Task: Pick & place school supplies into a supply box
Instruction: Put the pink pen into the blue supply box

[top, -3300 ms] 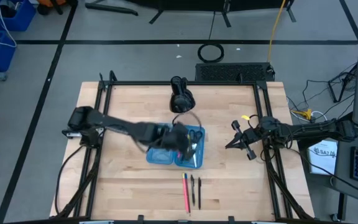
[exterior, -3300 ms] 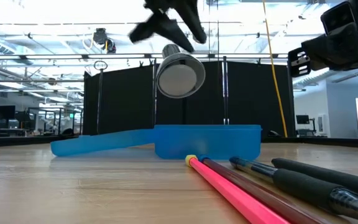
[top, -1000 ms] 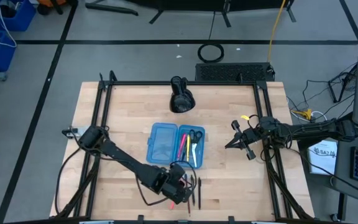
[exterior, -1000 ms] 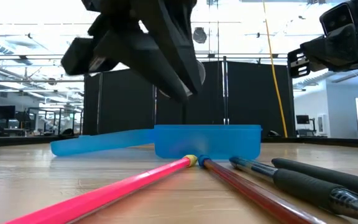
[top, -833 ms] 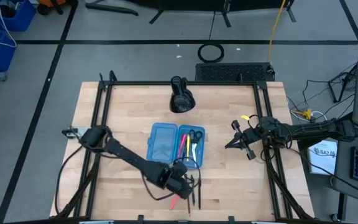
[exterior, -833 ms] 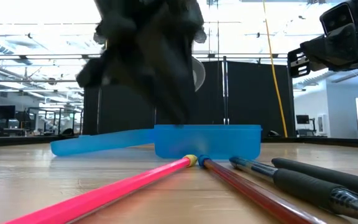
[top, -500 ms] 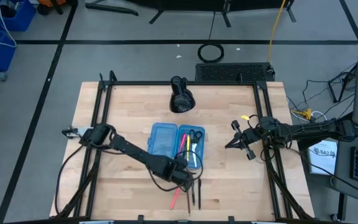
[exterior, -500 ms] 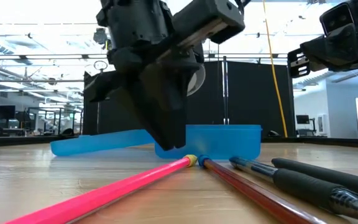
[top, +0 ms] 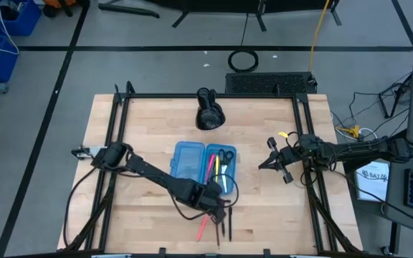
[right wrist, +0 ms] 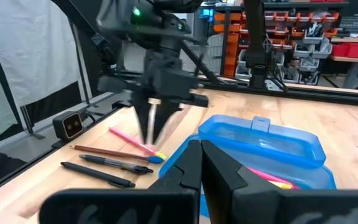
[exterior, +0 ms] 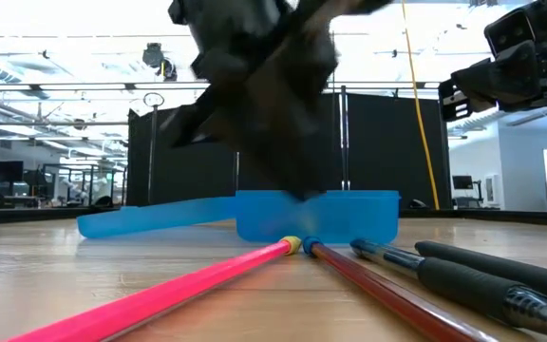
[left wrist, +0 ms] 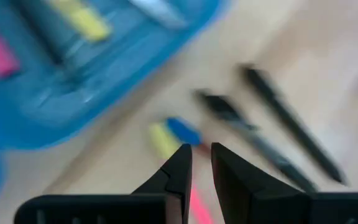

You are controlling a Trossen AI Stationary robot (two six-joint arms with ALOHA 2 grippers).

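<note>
The supply box (top: 201, 166) lies open on the table, blue, with pink and yellow pens and scissors (top: 225, 155) in its right half. Near of it lie a pink pencil (top: 203, 226), slanting, a brown pencil (exterior: 378, 294) and two black pens (top: 229, 225). My left gripper (top: 219, 205) hangs over the far ends of these, fingers pointing down, open by a narrow gap (left wrist: 201, 163), touching nothing. The pink pencil's yellow end (left wrist: 173, 134) shows just ahead of the fingertips. My right gripper (top: 264, 165) waits shut, right of the box.
A bulky black lamp-like object (top: 209, 111) stands at the table's far middle, beyond the box. Black frame rails run along the left and right sides of the table. Bare wood lies left of the box and near the right rail.
My left gripper has moved from over the box toward the table's near edge, ending over the pens' far ends near the box's near wall. Against 3.3 s ago, the pink pencil's near end has swung left. The right arm kept still.
</note>
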